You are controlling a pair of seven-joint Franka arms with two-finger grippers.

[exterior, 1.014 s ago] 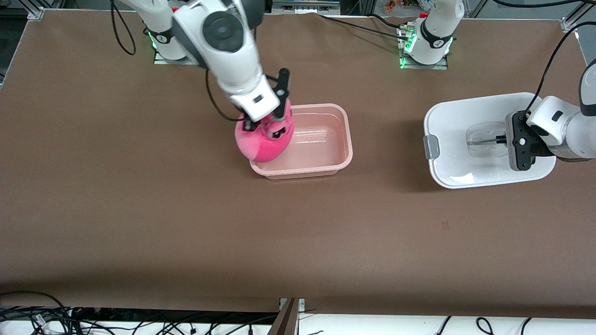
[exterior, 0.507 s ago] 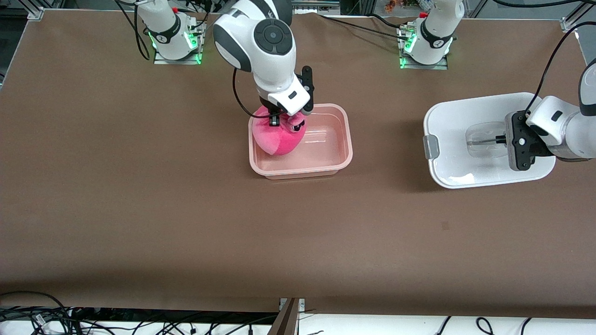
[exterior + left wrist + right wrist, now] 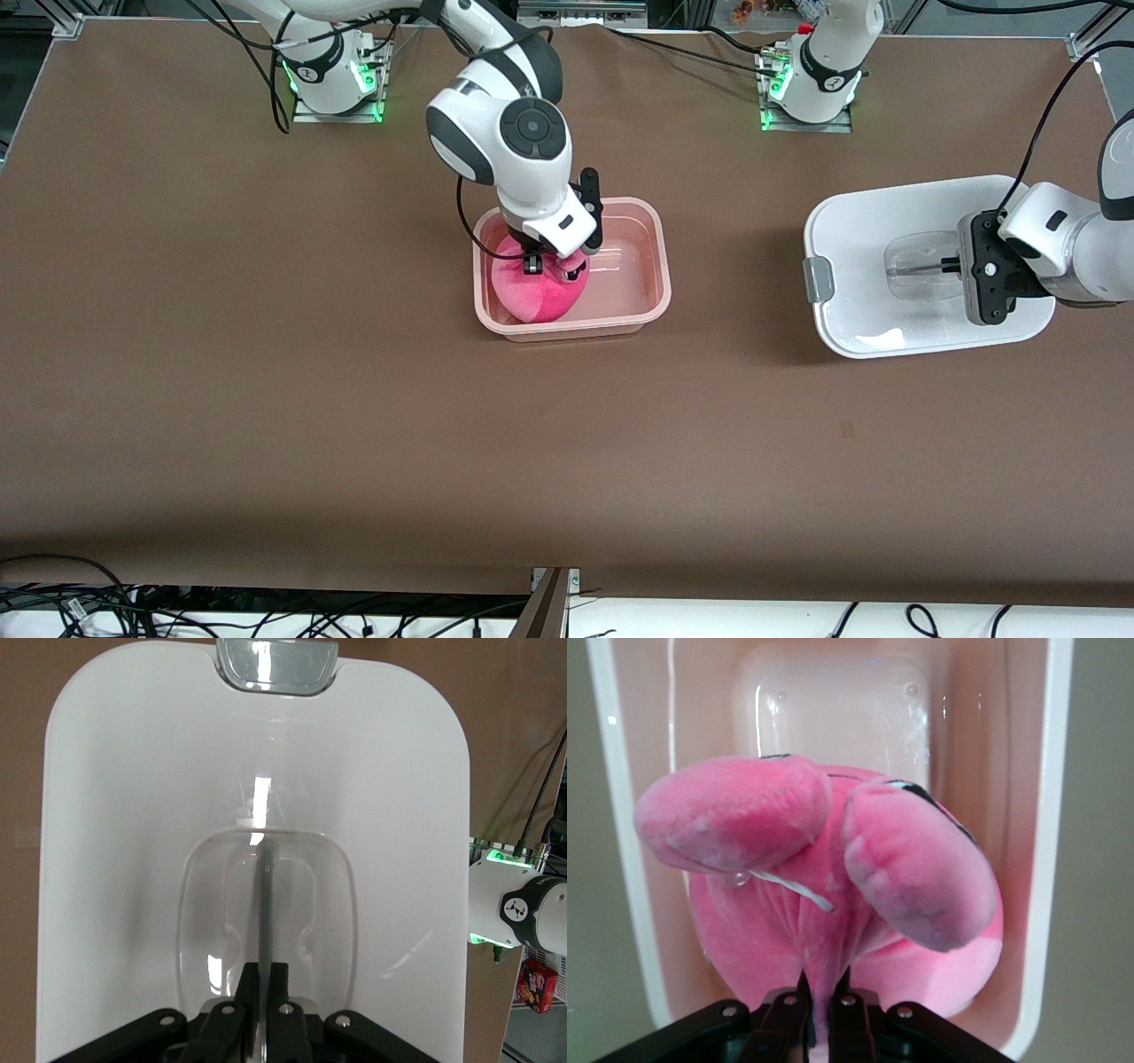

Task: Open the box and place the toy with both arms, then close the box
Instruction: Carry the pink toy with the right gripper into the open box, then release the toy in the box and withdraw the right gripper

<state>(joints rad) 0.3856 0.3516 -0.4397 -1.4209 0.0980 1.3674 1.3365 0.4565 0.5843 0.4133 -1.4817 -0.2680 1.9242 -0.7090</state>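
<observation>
The pale pink tub (image 3: 651,306) of the box stands open at the table's middle. My right gripper (image 3: 554,262) is shut on the hot-pink plush toy (image 3: 536,297) and holds it inside the tub, at the end toward the right arm. In the right wrist view the toy (image 3: 833,868) fills the tub (image 3: 1050,833), pinched by a fold between the fingers. The white lid (image 3: 873,266) is held up above the table toward the left arm's end. My left gripper (image 3: 952,265) is shut on the thin bar of the lid's clear handle (image 3: 263,868).
The lid's grey clip (image 3: 819,277) faces the tub. Both arm bases (image 3: 811,75) stand along the table's edge farthest from the front camera. Cables lie past the table's near edge.
My right gripper has carried the toy from over the tub's rim down into the tub. The left gripper and the lid have stayed in place.
</observation>
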